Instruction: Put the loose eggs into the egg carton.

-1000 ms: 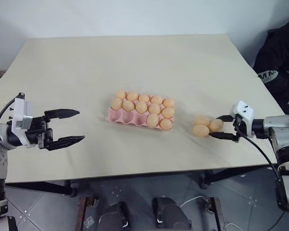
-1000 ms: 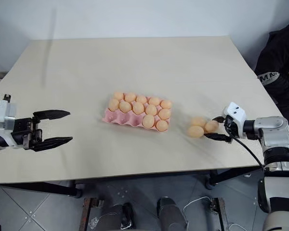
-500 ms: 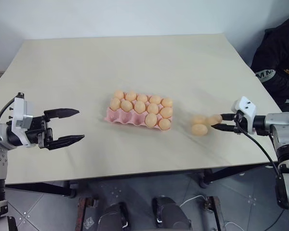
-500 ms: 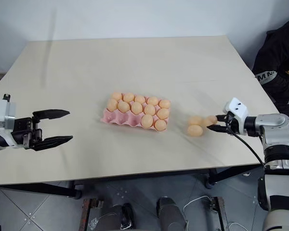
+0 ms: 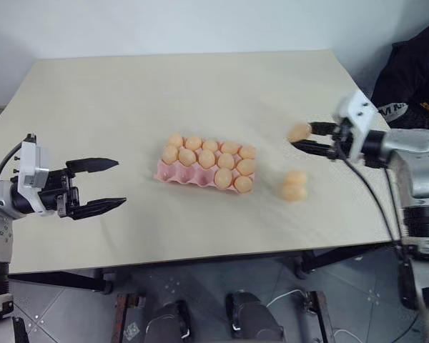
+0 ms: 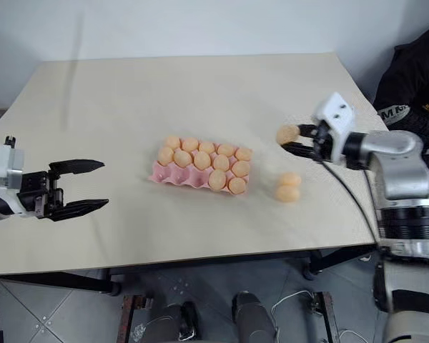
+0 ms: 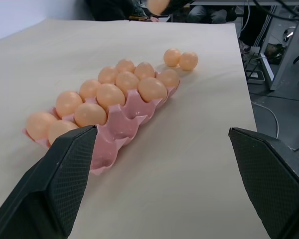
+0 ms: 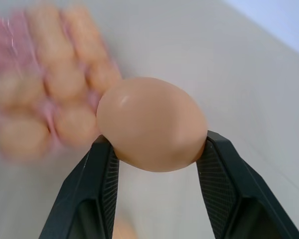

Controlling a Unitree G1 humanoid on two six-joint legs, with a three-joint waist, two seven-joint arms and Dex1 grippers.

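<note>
The pink egg carton [image 5: 166,171] lies mid-table, most of its cups filled with pale orange eggs. Two loose eggs [image 5: 294,185] lie touching each other on the table to its right. A third egg [image 5: 298,132] hangs in the air above and behind them, with my right gripper [image 5: 305,136] shut on it; the right wrist view shows this egg [image 8: 152,124] pinched between both fingers. My left gripper [image 5: 106,186] hovers open and empty at the table's left, pointing toward the carton [image 7: 132,112].
The beige table [image 5: 200,93] has bare surface all around the carton. A dark-clothed person [image 5: 415,78] sits past the table's right edge, close behind my right arm.
My right gripper closed on one of three loose eggs and lifted it up and leftward toward the carton. Two eggs stay on the table. The left arm held still.
</note>
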